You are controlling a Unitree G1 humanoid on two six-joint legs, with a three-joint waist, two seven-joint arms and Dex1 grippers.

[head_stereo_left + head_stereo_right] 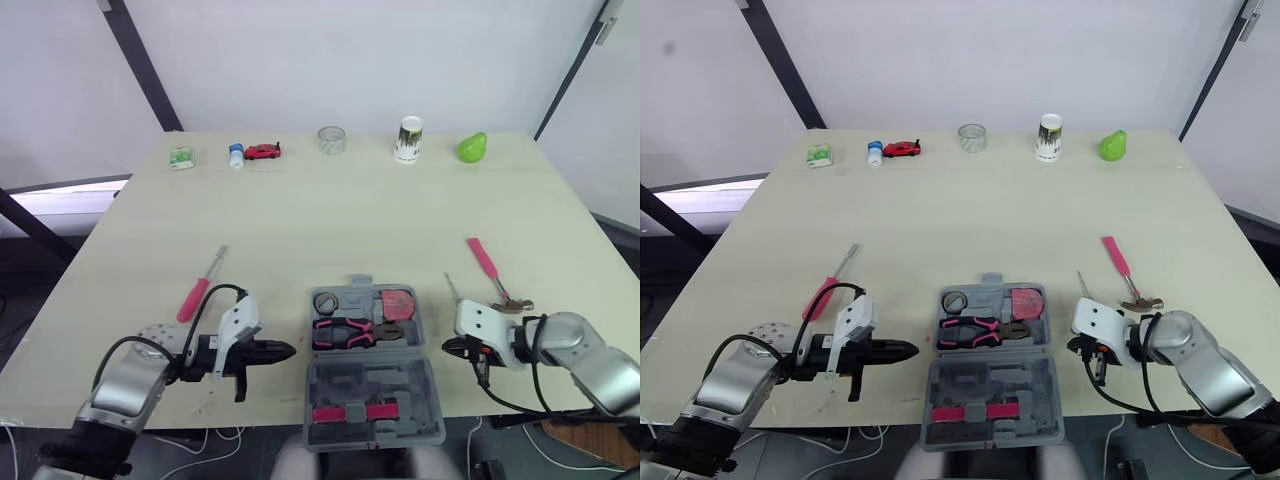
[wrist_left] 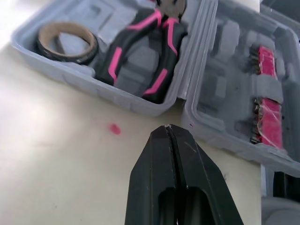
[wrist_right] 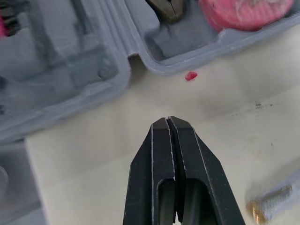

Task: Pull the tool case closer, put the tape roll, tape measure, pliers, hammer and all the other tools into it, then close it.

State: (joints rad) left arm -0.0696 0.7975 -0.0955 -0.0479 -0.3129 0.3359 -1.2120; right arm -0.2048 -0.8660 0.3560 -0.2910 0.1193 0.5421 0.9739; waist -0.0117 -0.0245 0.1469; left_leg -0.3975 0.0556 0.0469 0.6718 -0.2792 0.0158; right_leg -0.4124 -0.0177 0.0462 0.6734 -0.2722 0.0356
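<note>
Open grey plastic tool case (image 1: 370,388), left gripper (image 2: 168,127) closed, empty, at its 9 o'clock, right gripper (image 3: 169,121) closed, 3 o'clock

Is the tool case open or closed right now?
Open: the tool case lies spread in two flat halves, with the pliers and tape roll visible inside.

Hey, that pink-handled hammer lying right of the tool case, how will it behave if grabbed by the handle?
The hammer looks rigid, so it shouldn't flex. Its metal head probably outweighs the slim pink handle, so a grip far from the head may let it tip head-down. Lying flat on the table, it seems unlikely to roll.
</note>
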